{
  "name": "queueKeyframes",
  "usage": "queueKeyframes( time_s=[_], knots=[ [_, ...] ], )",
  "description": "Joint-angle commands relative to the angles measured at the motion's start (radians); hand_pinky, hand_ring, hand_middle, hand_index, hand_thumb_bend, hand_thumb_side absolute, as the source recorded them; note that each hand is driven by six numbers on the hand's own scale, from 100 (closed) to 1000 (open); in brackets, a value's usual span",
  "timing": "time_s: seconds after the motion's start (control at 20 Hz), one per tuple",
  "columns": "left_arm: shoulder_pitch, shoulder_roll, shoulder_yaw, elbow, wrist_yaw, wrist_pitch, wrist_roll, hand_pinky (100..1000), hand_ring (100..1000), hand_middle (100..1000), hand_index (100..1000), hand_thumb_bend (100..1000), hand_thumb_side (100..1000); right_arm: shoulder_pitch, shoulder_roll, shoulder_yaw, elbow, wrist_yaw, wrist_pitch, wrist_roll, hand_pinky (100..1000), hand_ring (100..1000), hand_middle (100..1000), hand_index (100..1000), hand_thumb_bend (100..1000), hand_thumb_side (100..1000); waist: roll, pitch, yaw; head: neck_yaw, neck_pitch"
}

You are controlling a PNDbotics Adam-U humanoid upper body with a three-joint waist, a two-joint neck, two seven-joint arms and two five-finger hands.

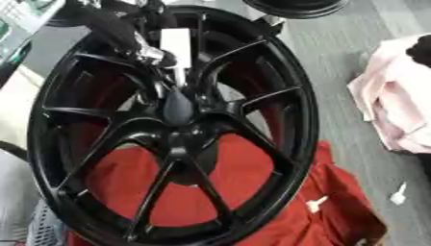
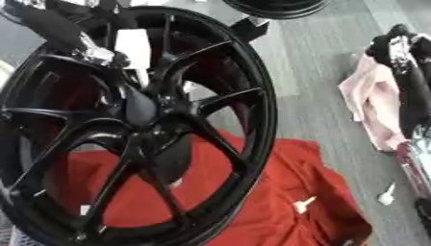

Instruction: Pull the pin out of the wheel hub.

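A large black spoked wheel hub (image 1: 278, 96) stands tilted on a red cloth (image 1: 336, 202). My left arm comes in from the upper left across the rim, with a silver joint (image 1: 148, 53) showing. My left hand (image 1: 178, 108) reaches down to the pin's white head above the hub's centre. The pin can be made out there; its thin pale stem (image 1: 180, 77) runs from the white head toward the centre. My right hand (image 2: 400, 48) stands upright at the right edge, away from the wheel.
A pink cloth (image 1: 396, 105) lies on the grey floor at the right. Another black wheel (image 1: 295, 7) sits at the top edge. A small white piece (image 1: 398, 194) lies on the floor and another (image 1: 316, 204) on the red cloth.
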Motion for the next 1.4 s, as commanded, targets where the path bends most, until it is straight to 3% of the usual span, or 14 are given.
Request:
queueKeyframes(
  time_s=[0.05, 1.0, 1.4],
  knots=[
    [-0.02, 0.004, 0.025, -0.002, -0.008, 0.006, 0.001, 927, 905, 838, 946, 373, 698, -0.007, -0.011, -0.002, -0.018, -0.009, 0.002, 0.003, 816, 682, 557, 599, 100, 676, -0.002, -0.014, -0.002, 0.005, -0.014],
    [-0.021, -0.035, 0.039, 0.042, -0.024, -0.007, 0.001, 877, 833, 751, 882, 342, 671, -0.014, 0.0, 0.002, -0.018, -0.012, 0.005, 0.007, 818, 684, 558, 600, 100, 693, 0.001, -0.001, -0.013, 0.018, -0.025],
    [-0.025, -0.04, 0.061, 0.017, 0.001, 0.015, 0.001, 826, 722, 587, 791, 190, 603, -0.013, 0.007, 0.002, -0.018, -0.014, 0.008, 0.006, 818, 684, 558, 600, 100, 700, -0.001, -0.001, -0.012, 0.02, -0.025]
  ],
)
